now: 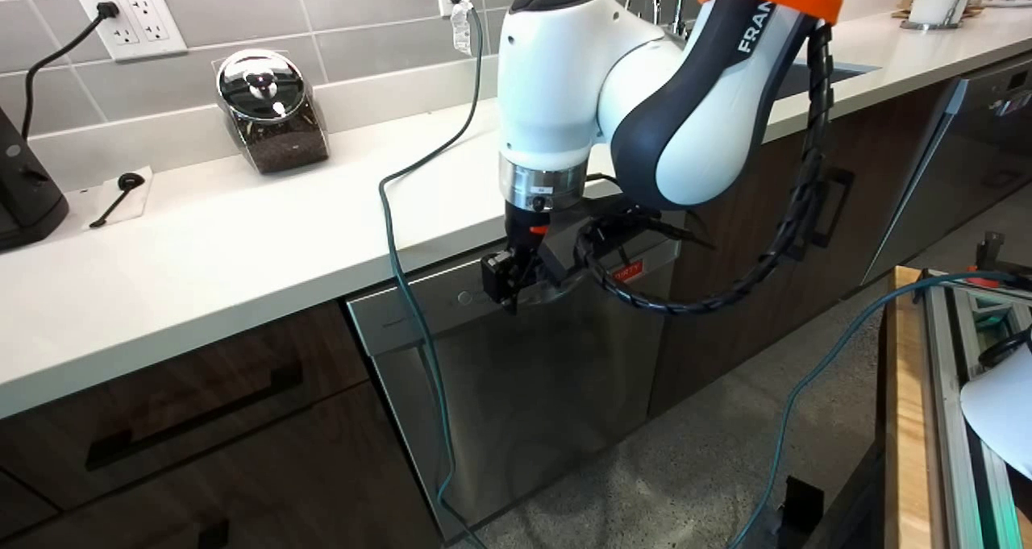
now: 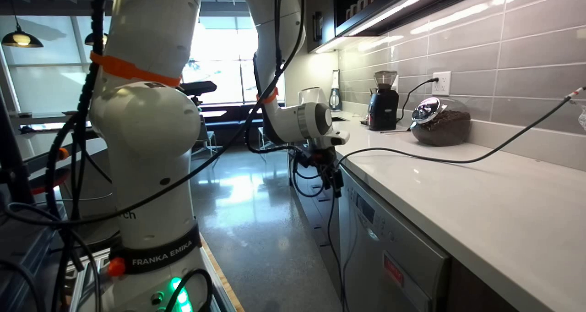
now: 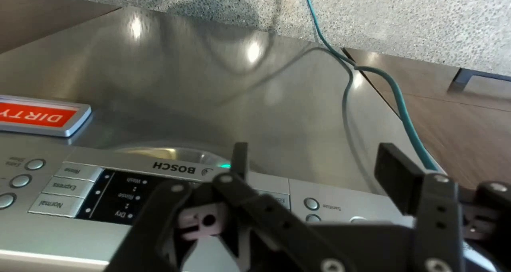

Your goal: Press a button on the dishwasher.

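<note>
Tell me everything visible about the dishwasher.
The dishwasher looks brushed stainless steel, upright, its door shut beneath the white countertop. Its control strip, marked BOSCH, carries silver buttons and a dark display; a red DIRTY sign sits on the door. A cable hangs in front. Whether cable or gripper touches it is unclear.

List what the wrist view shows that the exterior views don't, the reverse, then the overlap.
Wrist view only: legible names on the Normal button and Express button, plus readable BOSCH lettering, all upside down.
Exterior views only, in both: the white arm, the glass jar and a wall outlet.
Shared by all: the dishwasher, its red label and the gripper.
</note>
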Available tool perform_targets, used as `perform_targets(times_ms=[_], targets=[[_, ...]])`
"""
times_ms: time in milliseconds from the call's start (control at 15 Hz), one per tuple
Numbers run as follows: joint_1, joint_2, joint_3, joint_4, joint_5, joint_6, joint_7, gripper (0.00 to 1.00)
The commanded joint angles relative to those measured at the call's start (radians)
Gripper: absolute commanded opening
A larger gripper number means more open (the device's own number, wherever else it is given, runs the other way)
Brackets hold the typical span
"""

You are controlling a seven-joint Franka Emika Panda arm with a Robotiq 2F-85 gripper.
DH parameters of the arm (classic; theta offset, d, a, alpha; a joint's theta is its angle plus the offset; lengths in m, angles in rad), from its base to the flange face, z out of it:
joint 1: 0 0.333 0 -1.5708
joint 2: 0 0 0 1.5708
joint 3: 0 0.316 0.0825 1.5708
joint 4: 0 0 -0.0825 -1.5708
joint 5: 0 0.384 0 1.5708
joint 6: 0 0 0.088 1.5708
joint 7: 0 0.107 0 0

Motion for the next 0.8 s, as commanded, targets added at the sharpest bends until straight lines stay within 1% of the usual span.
perform_targets(times_ms=[0, 267, 333, 400, 467, 733], targets=[[0.002, 0.027, -0.029, -0.002, -0.031, 0.052, 0.009, 0.49], [0.017, 0.053, -0.067, 0.004, -0.050, 0.110, 0.025, 0.20], [0.020, 0.059, -0.074, 0.006, -0.052, 0.124, 0.023, 0.11], [0.024, 0.065, -0.082, 0.007, -0.053, 0.138, 0.023, 0.05], [0.030, 0.071, -0.092, 0.009, -0.055, 0.149, 0.024, 0.00], [0.059, 0.095, -0.131, 0.016, -0.055, 0.196, 0.027, 0.00]])
